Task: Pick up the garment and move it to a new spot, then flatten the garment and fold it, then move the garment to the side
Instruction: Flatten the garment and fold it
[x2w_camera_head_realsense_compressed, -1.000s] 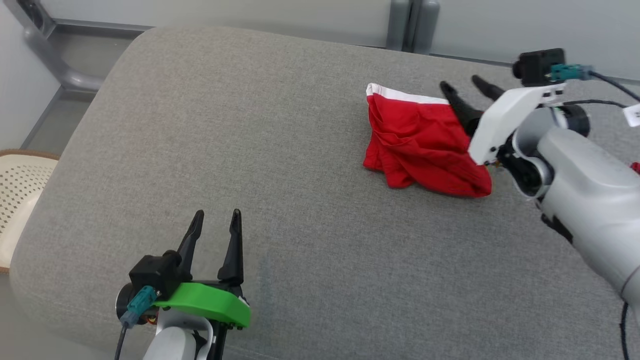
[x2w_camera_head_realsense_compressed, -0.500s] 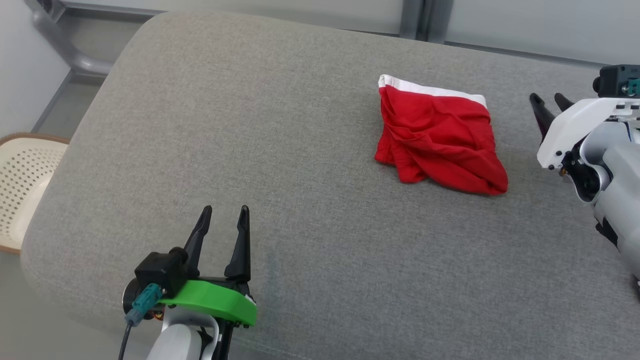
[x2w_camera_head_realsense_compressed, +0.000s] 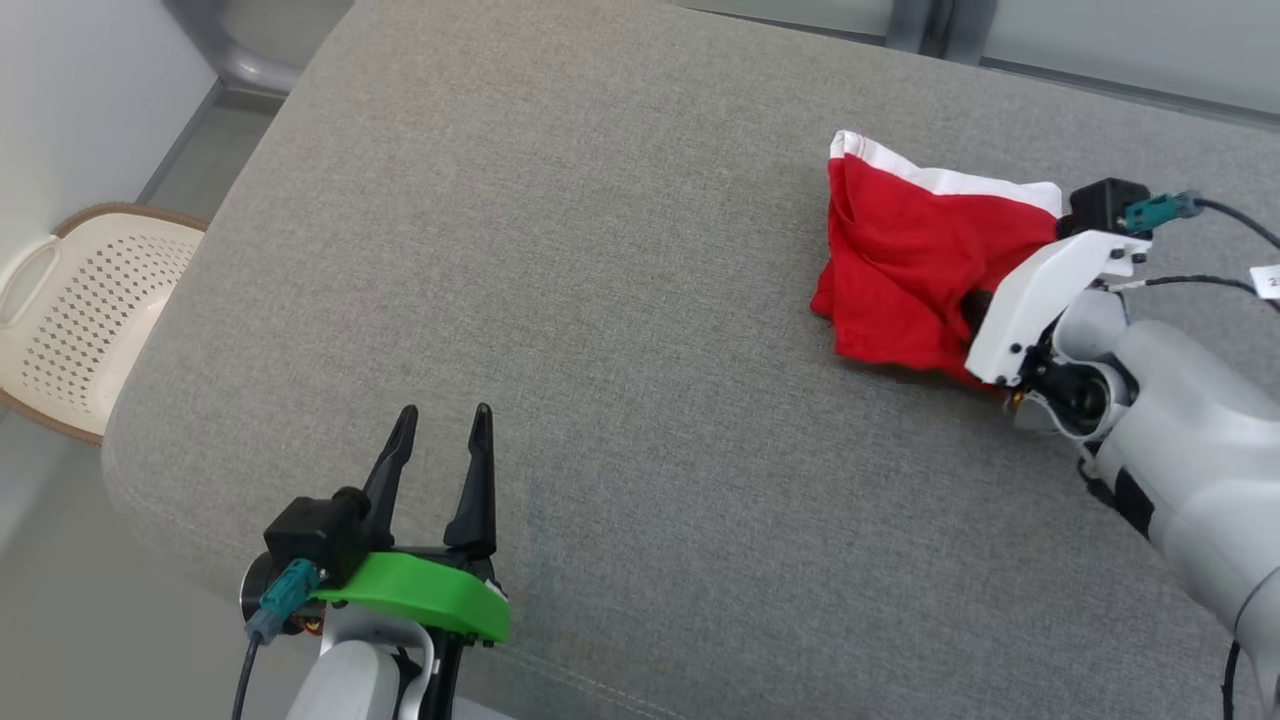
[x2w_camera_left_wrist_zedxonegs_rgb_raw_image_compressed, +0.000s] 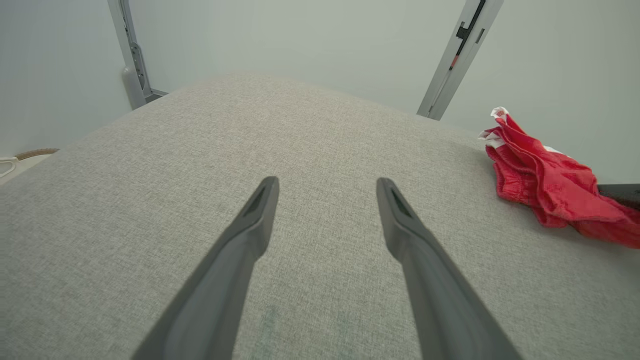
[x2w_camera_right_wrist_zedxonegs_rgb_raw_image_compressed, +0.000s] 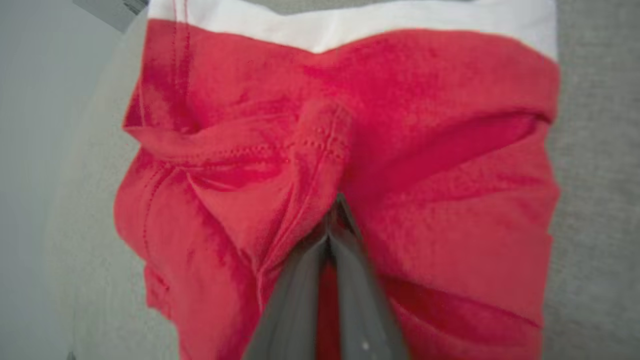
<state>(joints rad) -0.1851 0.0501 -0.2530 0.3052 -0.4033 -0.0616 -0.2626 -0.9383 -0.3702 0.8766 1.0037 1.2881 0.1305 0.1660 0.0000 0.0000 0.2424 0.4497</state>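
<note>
Red shorts (x2w_camera_head_realsense_compressed: 920, 260) of soft, creased matt cloth lie on a coarse-woven grey fabric cushion (x2w_camera_head_realsense_compressed: 600, 250); the cream perforated basket (x2w_camera_head_realsense_compressed: 90, 310) looks smooth plastic, the left tool (x2w_camera_head_realsense_compressed: 444, 415) matt dark plastic.

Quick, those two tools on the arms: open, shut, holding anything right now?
Left tool: open, holding nothing, over the grey cushion.
Right tool: shut, pinching a fold of the red garment.

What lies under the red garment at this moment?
The red garment lies on the grey cushion, which shows around its visible edges. The right gripper is shut on a fold of its top. Whatever is beneath the cloth itself is covered.
</note>
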